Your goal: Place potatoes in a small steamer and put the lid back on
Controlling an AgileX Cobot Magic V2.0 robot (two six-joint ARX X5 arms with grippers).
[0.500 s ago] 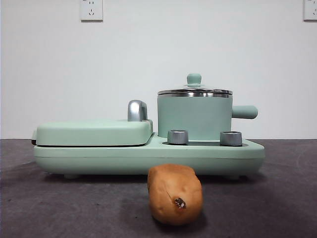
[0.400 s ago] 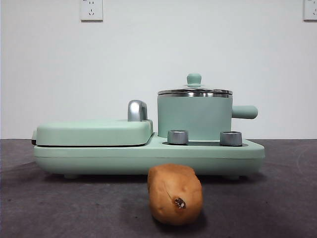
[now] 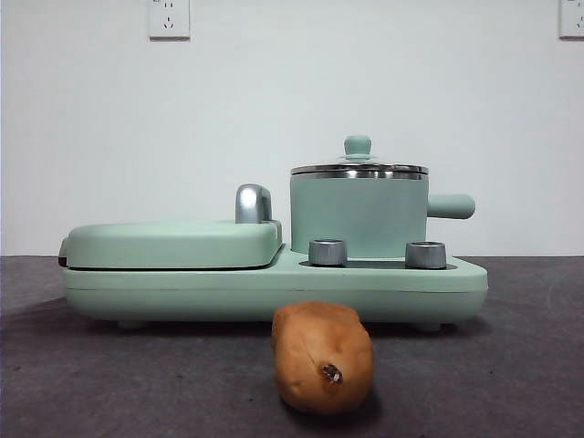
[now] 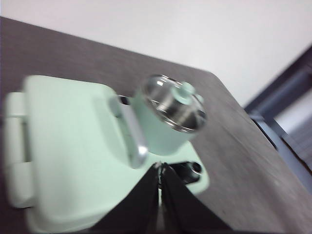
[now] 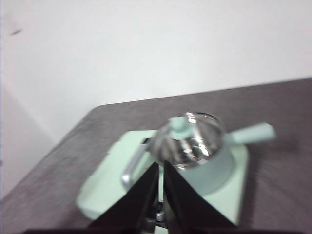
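The orange-brown potato [image 3: 323, 358] lies on the dark table in front of the appliance, its dark spot facing the front camera. The mint-green small steamer [image 3: 359, 215] stands on the appliance's right side, handle pointing right. The glass lid [image 3: 358, 167] with its green knob sits on it. Both also show in the left wrist view, steamer [image 4: 158, 129] and lid [image 4: 174, 102], and in the right wrist view, steamer [image 5: 214, 168] and lid [image 5: 192, 139]. My left gripper [image 4: 159, 170] is shut and empty, high above the appliance. My right gripper [image 5: 161, 168] is shut and empty, also high above. Neither shows in the front view.
The mint-green appliance base [image 3: 274, 287] carries a flat griddle cover [image 3: 173, 244] with a steel handle [image 3: 253, 203] on the left and two steel dials [image 3: 328, 252] in front of the steamer. A white wall is behind.
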